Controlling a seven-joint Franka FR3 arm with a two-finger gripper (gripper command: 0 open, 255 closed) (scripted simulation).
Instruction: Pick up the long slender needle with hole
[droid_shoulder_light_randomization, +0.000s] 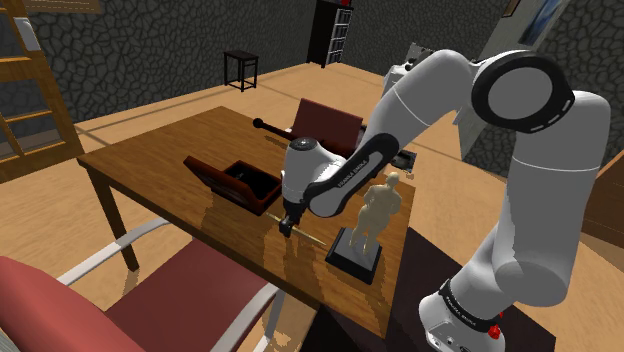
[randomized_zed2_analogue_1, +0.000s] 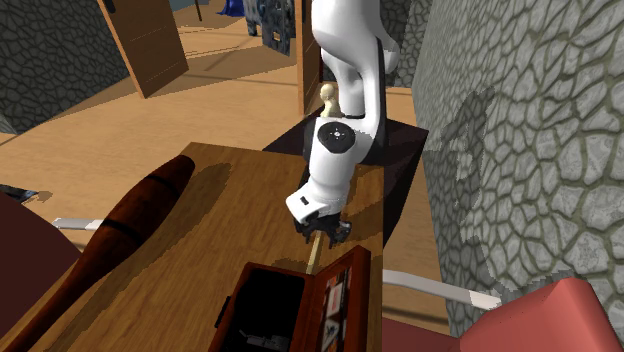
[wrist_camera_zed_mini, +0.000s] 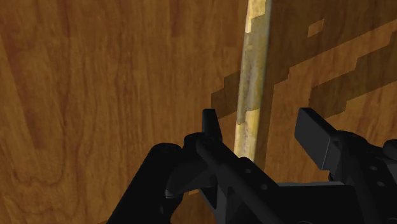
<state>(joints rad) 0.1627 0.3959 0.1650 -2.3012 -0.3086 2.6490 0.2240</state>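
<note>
Gripper (wrist_camera_zed_mini: 263, 127) low over wooden table (droid_shoulder_light_randomization: 150, 160), fingers (wrist_camera_zed_mini: 316, 130) apart, tan needle (wrist_camera_zed_mini: 252, 70) lying flat between them. Open dark case (droid_shoulder_light_randomization: 232, 180) flanks one side, pale figurine (droid_shoulder_light_randomization: 378, 210) the other.

Wooden table (droid_shoulder_light_randomization: 150, 160) with needle (wrist_camera_zed_mini: 250, 76), case (droid_shoulder_light_randomization: 232, 182), statuette (droid_shoulder_light_randomization: 376, 212)

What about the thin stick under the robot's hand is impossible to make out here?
- The needle: its hole cannot be made out; in the wrist view one end runs off the edge, the other passes under the gripper.
- Its length: in the shoulder view the gripper covers part of it.
- The statue: in the second exterior view the arm hides all but its head.
</note>
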